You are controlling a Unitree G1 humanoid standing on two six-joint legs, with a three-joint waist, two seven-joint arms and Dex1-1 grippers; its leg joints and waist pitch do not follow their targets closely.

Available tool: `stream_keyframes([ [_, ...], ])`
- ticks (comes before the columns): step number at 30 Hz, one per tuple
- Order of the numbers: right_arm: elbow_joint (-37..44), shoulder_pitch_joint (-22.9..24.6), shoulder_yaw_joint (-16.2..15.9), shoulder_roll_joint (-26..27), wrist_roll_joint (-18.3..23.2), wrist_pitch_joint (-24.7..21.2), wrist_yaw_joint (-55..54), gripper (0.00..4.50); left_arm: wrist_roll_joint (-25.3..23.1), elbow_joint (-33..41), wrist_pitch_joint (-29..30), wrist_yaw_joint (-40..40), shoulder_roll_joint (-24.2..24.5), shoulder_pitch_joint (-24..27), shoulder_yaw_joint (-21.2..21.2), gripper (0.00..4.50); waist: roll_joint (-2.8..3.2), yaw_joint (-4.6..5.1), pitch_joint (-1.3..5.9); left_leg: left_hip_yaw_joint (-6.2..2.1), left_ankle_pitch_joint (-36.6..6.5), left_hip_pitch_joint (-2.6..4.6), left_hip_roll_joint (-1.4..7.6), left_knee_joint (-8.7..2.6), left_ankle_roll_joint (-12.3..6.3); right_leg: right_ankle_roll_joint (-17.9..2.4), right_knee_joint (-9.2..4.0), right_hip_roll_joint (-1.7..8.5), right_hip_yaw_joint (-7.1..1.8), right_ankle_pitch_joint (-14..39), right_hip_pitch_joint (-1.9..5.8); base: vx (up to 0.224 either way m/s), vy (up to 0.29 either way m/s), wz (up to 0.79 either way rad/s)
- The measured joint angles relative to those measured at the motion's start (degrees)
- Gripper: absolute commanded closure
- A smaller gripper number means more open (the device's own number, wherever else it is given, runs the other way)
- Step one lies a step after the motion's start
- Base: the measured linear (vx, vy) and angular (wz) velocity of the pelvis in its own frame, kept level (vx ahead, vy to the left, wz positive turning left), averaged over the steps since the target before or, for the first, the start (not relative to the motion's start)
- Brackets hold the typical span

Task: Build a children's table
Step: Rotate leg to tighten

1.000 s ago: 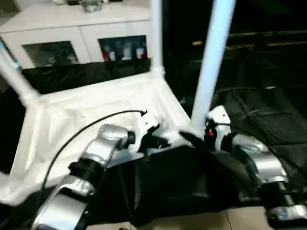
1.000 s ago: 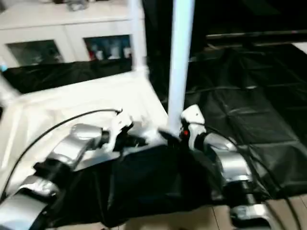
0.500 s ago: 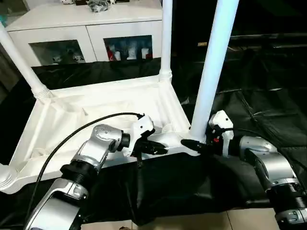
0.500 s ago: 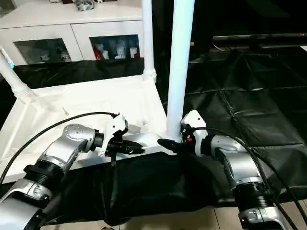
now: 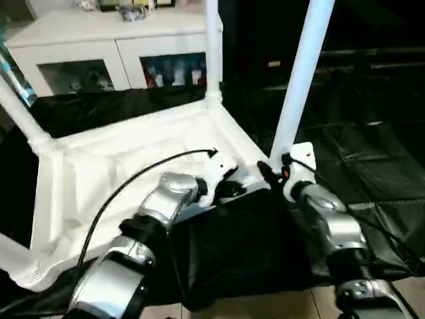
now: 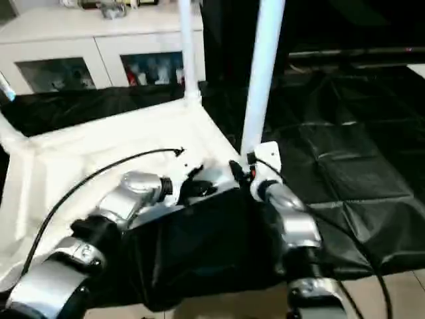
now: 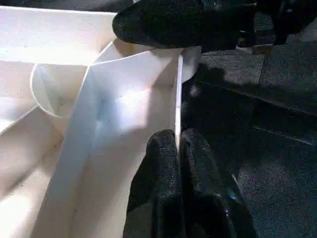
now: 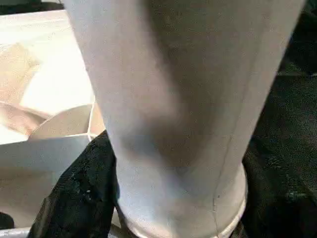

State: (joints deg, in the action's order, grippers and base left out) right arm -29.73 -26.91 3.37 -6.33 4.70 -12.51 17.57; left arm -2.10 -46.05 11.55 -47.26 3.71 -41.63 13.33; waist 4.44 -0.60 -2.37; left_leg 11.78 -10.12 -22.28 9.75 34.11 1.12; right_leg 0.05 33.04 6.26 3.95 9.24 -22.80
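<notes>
- The small white plastic children's table point(image 5: 133, 159) lies upside down on the big table covered with black cloth point(image 5: 372, 159), with the ribbed underside facing up.
- Its long white tubular legs stand up from the rounded corner sockets: one leg at the far corner point(image 5: 212, 53), one at the near right corner point(image 5: 299, 86), and one at the left side point(image 5: 20, 113), which leans a little. A fourth leg point(image 5: 13, 256) shows at the near left corner, by the picture's edge.
- The left gripper point(image 7: 177, 148) is at the near edge of the table top, close to the near right corner. Its two black fingers point(image 7: 158, 168) are pressed together, and the thin white edge wall of the table point(image 7: 178, 99) sits in the line between them.
- The right gripper point(image 5: 265, 171) is at the foot of the near right leg point(image 8: 188, 99), just beside the corner socket. One black finger point(image 8: 79, 198) lies against the side of this leg; I cannot tell if the fingers really clamp the leg or only stand around it.
- A black cable point(image 5: 133, 183) runs over the left silver forearm point(image 5: 159, 206) toward the wrist.
- Behind the black-draped table stands a white cabinet with glass doors point(image 5: 113, 46), with small colourful things behind the glass.
</notes>
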Motion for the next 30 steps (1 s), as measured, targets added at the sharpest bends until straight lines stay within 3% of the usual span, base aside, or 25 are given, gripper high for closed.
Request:
stream_keyframes([
  [5,1.89,0.84,0.21,-2.12,1.82,-1.67,8.1,0.6,0.08,0.05,-0.63,-2.68,0.93,0.18,-0.41,4.5,0.01,0.41,0.0,0.0,0.0,-0.06,-0.02,-0.01,-0.01,0.0,-0.01,0.01,-0.01,0.0,-0.04,0.0,0.0,0.0],
  [13,8.93,5.08,-6.48,-12.78,4.15,-2.61,28.9,0.6,2.31,5.42,-1.6,-15.51,7.2,3.73,0.86,4.5,0.09,0.26,0.0,-0.01,0.0,-0.09,0.06,-0.23,-0.01,0.0,0.04,-0.02,0.07,0.0,-0.15,0.0,0.0,0.0],
  [20,12.94,6.39,-9.03,-18.18,6.08,-3.59,41.04,0.6,3.52,8.18,-1.63,-24.39,10.47,5.1,1.97,4.5,0.1,-1.37,-0.02,0.0,0.0,-0.33,0.08,-0.2,-0.02,-0.02,0.04,-0.02,0.1,0.01,-0.33,0.0,0.0,0.0],
  [21,13.14,6.47,-9.38,-18.51,6.27,-3.59,42.02,0.84,3.58,8.42,-1.63,-25.13,10.78,5.13,2.17,4.5,0.1,-1.57,-0.03,0.0,0.0,-0.33,0.08,-0.19,-0.02,-0.02,0.05,-0.01,0.1,0.0,-0.33,0.0,0.0,0.0],
  [30,13.79,6.89,-9.53,-19.09,6.92,-4.89,43.46,1.61,3.78,9.07,-1.58,-26.38,11.23,5.5,2.4,4.5,0.08,-1.8,-0.03,0.02,0.0,-0.33,0.08,-0.11,-0.02,-0.08,0.08,-0.01,0.07,-0.04,-0.3,0.0,0.0,0.0],
])
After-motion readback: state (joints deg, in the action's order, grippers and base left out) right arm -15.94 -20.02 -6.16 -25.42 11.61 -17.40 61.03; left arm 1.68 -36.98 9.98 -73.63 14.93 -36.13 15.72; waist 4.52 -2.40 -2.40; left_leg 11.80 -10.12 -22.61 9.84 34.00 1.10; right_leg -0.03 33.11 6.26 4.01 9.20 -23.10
